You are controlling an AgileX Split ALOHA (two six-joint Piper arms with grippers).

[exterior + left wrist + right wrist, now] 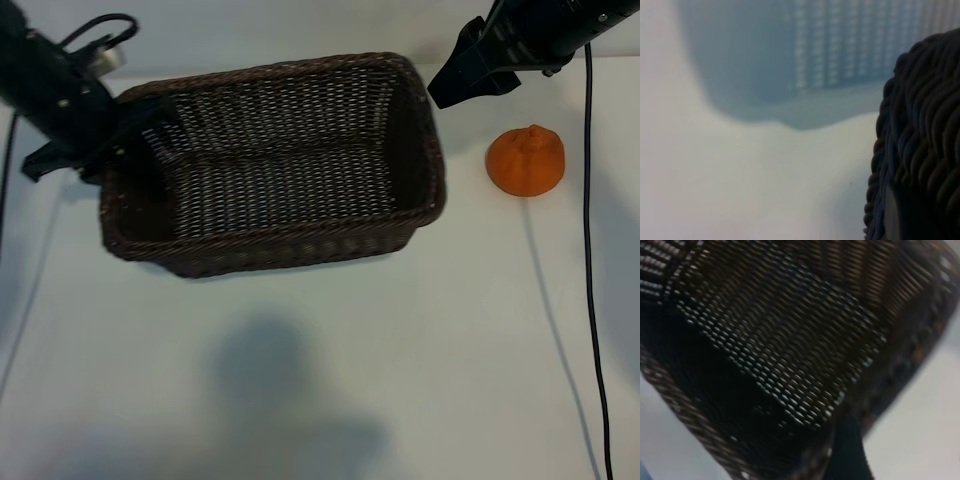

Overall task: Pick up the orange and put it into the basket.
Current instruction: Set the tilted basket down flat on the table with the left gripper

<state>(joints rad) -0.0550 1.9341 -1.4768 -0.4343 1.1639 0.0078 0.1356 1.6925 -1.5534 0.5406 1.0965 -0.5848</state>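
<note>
Barely started tbh: the orange (526, 161) sits untouched on the table at right of frame, the basket (425, 205) is empty (center-left), my right claw (452, 82) hangs spread empty, left claw (118, 143) pinches the basket's rim.

Close up on the basket (790, 355): dark woven inside wall and floor filling most of the frame, braided rim along the edges, pale table (930, 430) beyond, blurred dark finger (847, 455) at the rim.
</note>
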